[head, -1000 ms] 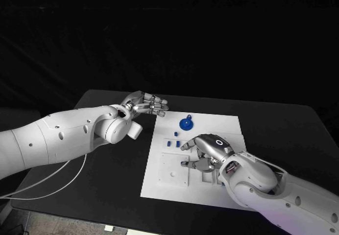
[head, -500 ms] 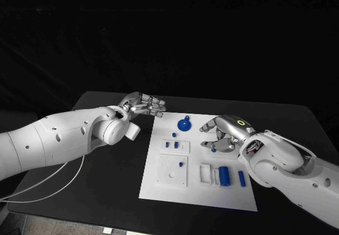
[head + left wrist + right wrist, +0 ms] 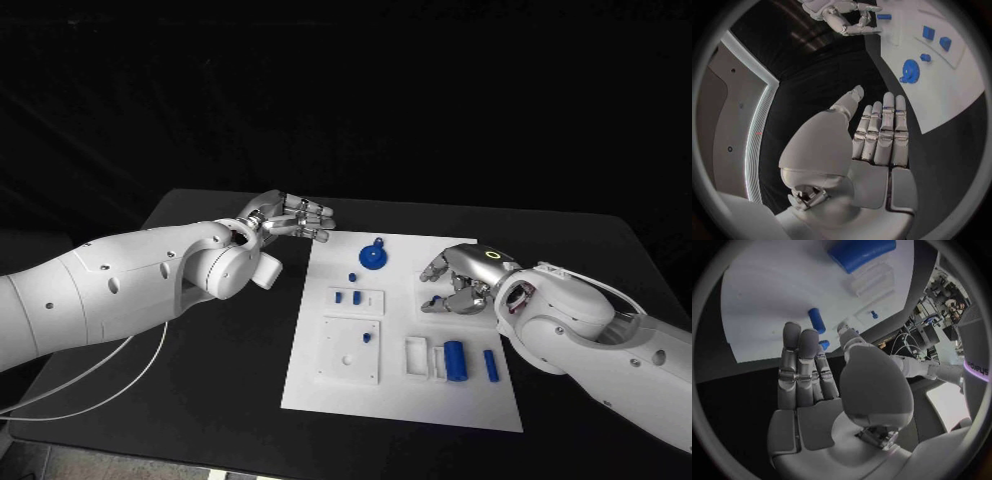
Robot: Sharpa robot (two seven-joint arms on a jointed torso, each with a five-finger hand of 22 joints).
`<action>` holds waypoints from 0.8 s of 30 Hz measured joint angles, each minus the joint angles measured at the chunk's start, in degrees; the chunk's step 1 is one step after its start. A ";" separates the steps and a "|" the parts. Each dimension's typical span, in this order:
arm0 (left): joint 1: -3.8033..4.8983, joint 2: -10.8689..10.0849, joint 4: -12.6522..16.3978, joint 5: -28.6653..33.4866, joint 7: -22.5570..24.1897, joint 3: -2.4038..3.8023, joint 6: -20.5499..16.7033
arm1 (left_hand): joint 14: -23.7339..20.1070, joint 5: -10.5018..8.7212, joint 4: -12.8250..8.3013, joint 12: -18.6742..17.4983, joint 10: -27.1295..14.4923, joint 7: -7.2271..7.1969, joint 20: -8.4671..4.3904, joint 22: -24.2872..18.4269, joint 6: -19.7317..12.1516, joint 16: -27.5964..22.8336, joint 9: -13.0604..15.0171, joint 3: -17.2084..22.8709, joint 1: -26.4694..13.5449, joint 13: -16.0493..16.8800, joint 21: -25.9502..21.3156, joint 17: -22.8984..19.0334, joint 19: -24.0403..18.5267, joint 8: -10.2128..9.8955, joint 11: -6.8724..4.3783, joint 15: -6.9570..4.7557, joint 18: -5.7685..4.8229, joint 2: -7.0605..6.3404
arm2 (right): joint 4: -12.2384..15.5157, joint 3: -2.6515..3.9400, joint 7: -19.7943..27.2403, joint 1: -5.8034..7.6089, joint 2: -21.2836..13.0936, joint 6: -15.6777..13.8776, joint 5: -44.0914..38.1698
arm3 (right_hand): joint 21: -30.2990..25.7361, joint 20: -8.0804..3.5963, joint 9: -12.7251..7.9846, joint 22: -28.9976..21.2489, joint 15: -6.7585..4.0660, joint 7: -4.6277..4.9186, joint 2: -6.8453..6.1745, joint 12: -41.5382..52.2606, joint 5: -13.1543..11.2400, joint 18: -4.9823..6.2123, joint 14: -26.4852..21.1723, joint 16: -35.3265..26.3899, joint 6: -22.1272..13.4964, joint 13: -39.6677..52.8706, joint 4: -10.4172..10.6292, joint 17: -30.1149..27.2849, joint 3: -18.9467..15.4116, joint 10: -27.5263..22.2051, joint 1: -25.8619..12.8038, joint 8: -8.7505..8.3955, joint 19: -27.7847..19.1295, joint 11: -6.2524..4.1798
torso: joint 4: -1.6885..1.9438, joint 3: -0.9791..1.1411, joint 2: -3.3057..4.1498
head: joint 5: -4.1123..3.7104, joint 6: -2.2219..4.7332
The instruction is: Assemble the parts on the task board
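Item: task board (image 3: pixel 335 395), white plate, centre of the head view on the black table (image 3: pixel 216 400). Item: my right hand (image 3: pixel 459 280), right of centre in the frame, over the board's right half. A second ago it lay lower, down over the lower-middle slots, covering them; half a second ago it had lifted toward the upper right; now it hangs just below that spot, fingers loosely curved and apart, a small blue peg showing between them and the thumb, not yet gripped. Item: large blue cylinder (image 3: pixel 456 359), lying in a slot at lower right of the board, uncovered since my hand left, with a slimmer blue bar (image 3: pixel 492 364) just beside it on the right. I judge the small blue piece on the square white block the placement just finished, though I cannot confirm how fully it sits. Item: round blue piece with a loop (image 3: pixel 375 256), upper middle of the board, untouched and unmoved. Item: small blue pegs (image 3: pixel 348 296), in the small white block left of centre, unchanged. Item: one small blue piece (image 3: pixel 365 338) on the square white block at lower left. Item: my left hand (image 3: pixel 293 217), upper left of the frame, off the board's corner, fingers straight and close together, holding nothing, unmoved across the second. Judgement: right hand free for the next part; small blue peg under its fingers is nearest it.
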 measured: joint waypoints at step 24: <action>0.00 0.03 -0.04 0.00 -0.02 0.00 0.02 | 0.00 0.00 0.00 0.00 0.00 0.00 0.00 0.01 0.00 0.00 0.00 0.00 0.00 0.00 0.00 -0.01 0.00 0.00 0.00 0.00 0.00 0.00 | 0.01 -0.14 -1.76 -0.39 0.22 3.89 -1.30 | 1.88 -1.17 0.08 0.64 -0.99 1.00 3.58 0.18 0.00 -1.26 0.19 -0.27 5.90 0.00 -6.53 0.54 16.33 10.03 0.48 0.26 0.10 -2.79 | -0.04 0.01 0.00 | -0.16 0.02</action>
